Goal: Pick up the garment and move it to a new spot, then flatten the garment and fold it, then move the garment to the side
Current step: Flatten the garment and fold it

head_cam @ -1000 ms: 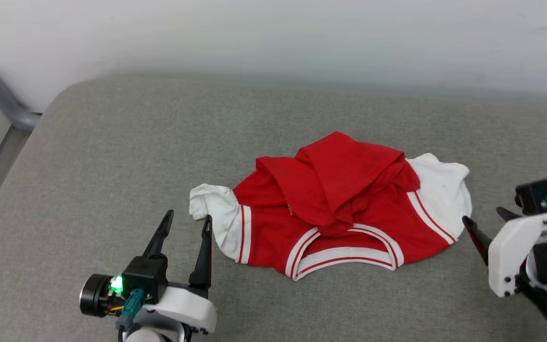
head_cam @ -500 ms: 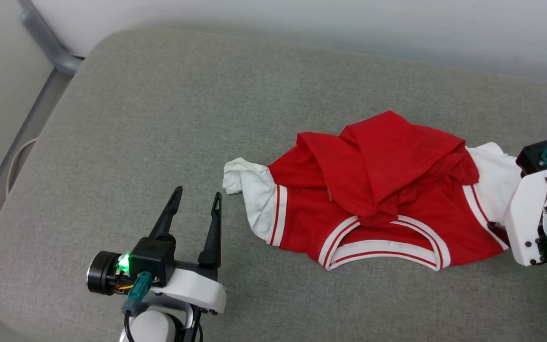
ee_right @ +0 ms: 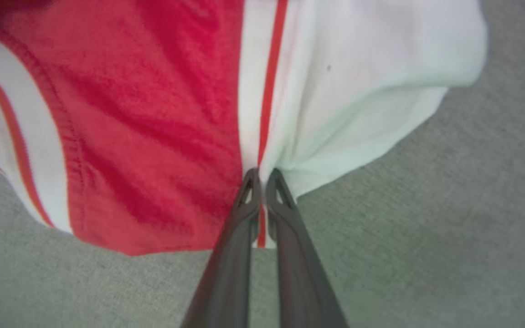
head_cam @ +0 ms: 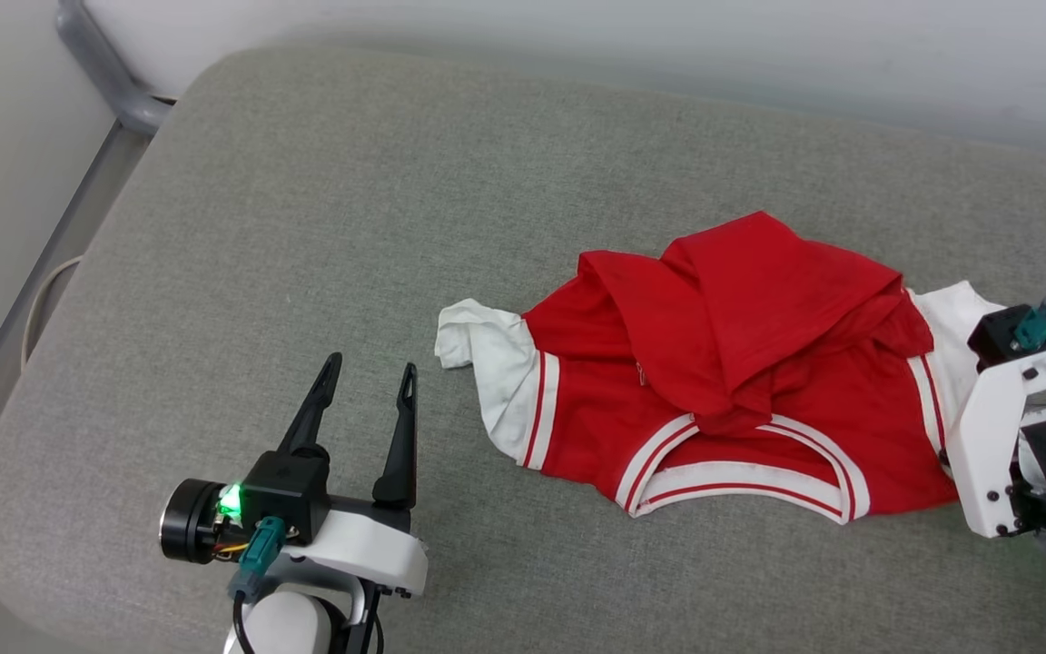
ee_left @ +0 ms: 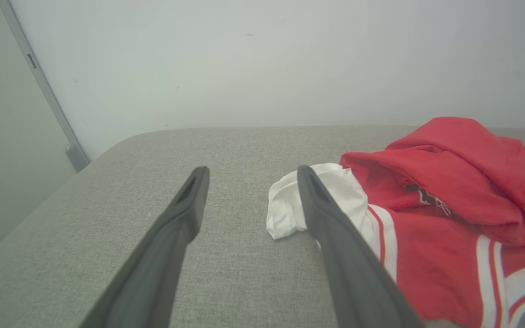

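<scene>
T-shirt (head_cam: 759,381), a red jersey with white short sleeves and red-and-white striped trim, lies crumpled on the right half of the grey cushioned surface (head_cam: 305,200), between its far and near edges and well apart from its rounded far-left corner. Off that corner, a grey metal rail (head_cam: 105,82) runs along the pale wall (head_cam: 577,36).

Toward the near-left part of the surface, the left gripper (head_cam: 370,363) hovers released, its two dark fingers spread wide with only grey fabric between them. Its right finger points close past the white left sleeve (head_cam: 487,372), which is bunched at the garment's left end; in the left wrist view that finger overlaps the sleeve (ee_left: 290,205), and whether they touch cannot be told.

The red body is folded up over itself in a heap, and a scrap of white print shows under the fold, unreadable. The striped collar (head_cam: 741,472) faces the near edge.

At the garment's right end, the right gripper (ee_right: 263,172) is clenched on the striped seam where the red body meets the white right sleeve (ee_right: 358,91), with cloth puckered at its fingertips.
</scene>
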Tool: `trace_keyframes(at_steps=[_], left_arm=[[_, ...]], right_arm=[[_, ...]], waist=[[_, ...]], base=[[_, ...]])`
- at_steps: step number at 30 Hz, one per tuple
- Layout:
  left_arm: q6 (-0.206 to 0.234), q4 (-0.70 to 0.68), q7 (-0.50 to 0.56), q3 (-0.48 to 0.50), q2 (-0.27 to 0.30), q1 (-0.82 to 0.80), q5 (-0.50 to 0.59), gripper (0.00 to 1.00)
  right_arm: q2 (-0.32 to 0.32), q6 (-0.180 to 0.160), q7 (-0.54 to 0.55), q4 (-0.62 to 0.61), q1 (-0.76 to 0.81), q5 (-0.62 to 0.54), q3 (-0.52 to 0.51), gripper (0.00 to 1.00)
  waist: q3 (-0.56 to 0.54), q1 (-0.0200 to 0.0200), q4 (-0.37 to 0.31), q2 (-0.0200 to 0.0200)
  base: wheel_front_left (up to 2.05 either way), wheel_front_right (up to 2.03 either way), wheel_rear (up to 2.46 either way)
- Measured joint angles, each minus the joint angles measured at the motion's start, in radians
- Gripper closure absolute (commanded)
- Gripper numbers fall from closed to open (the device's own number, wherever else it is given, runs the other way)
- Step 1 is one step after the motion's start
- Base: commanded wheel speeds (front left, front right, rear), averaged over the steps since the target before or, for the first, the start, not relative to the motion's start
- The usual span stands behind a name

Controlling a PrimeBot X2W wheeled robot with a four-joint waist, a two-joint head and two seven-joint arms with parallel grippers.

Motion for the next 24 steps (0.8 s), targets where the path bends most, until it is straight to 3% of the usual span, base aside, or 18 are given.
trace_keyframes(at_steps=[14, 21, 22, 23, 24], left_arm=[[-0.010, 0.034, 0.000, 0.021, -0.010, 0.026, 0.000, 0.00], [-0.015, 0.044, 0.000, 0.027, -0.013, 0.048, 0.000, 0.00], [-0.017, 0.046, 0.000, 0.027, -0.014, 0.051, 0.000, 0.00], [-0.017, 0.048, 0.000, 0.028, -0.014, 0.052, 0.001, 0.00], [-0.017, 0.049, 0.000, 0.028, -0.014, 0.053, 0.002, 0.00]], right_arm=[[-0.050, 0.001, -0.120, -0.085, 0.218, 0.051, -0.065, 1.00], [-0.004, 0.001, -0.203, -0.129, 0.359, 0.035, -0.157, 1.00], [0.004, 0.001, -0.230, -0.133, 0.366, 0.021, -0.167, 0.61], [0.012, 0.001, -0.262, -0.138, 0.370, 0.004, -0.175, 0.00], [0.021, 0.001, -0.289, -0.141, 0.370, -0.002, -0.184, 0.00]], waist=[[-0.100, 0.0000, -0.076, 0.0000], [-0.134, 0.0000, -0.106, 0.0000], [-0.136, 0.0000, -0.110, 0.0000], [-0.138, -0.0001, -0.114, 0.0000], [-0.141, 0.0000, -0.118, 0.0001]], base=[[0.00, 0.00, 0.00], [0.00, 0.00, 0.00], [0.00, 0.00, 0.00], [0.00, 0.00, 0.00], [0.00, 0.00, 0.00]])
